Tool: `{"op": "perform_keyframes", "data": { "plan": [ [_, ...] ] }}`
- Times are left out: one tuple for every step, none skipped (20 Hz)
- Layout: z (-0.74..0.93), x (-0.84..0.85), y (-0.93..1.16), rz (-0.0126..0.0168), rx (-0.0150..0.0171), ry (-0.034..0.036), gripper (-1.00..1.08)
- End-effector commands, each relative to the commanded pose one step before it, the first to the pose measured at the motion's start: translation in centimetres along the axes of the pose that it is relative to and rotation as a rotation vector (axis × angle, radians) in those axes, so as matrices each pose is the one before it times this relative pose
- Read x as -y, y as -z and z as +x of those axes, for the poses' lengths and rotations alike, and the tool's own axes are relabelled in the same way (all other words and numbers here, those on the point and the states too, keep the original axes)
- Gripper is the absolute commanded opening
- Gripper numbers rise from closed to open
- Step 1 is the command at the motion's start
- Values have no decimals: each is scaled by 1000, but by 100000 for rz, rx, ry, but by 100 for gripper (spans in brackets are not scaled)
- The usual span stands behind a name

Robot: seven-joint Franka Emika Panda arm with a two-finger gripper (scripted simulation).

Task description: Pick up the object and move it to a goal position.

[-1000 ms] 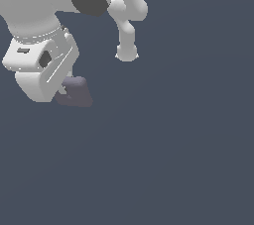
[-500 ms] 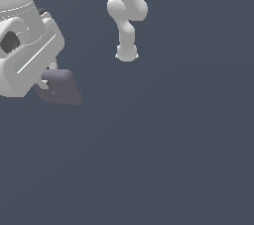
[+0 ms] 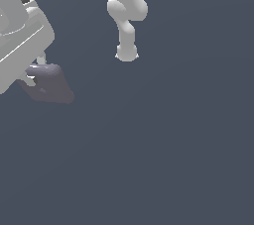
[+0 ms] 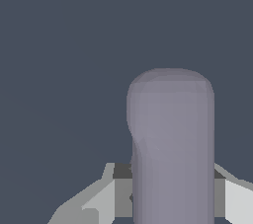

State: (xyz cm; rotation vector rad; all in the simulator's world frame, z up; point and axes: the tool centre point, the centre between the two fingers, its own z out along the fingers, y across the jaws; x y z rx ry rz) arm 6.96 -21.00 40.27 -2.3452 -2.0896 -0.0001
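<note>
Two white fingers clamp the purple-grey lump from either side, which is why it hangs clear of the dark tabletop at the exterior view's left edge. In the wrist view the lump juts forward between the finger bases, apparently being carried. No goal marker is visible.

The object is dull purple-grey. The gripper is white and light grey. The floor is dark blue-grey.
</note>
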Motion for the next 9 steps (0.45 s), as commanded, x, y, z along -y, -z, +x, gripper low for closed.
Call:
{"op": "perform_keyframes", "data": {
  "plan": [
    [-134,-206,372,-33,6,15,-100],
    [-39,-58,93,0,0,0,-100],
    [-33,-50,79,0,0,0,-100],
    [-13,-43,69,4,48,-7,-100],
    [-22,-34,53,0,0,0,-100],
    [-17,-26,40,0,0,0,-100],
    [-12,-19,29,0,0,0,-100],
    [-7,-11,17,0,0,0,-100],
    [-2,-4,6,0,0,0,-100]
  ]
}}
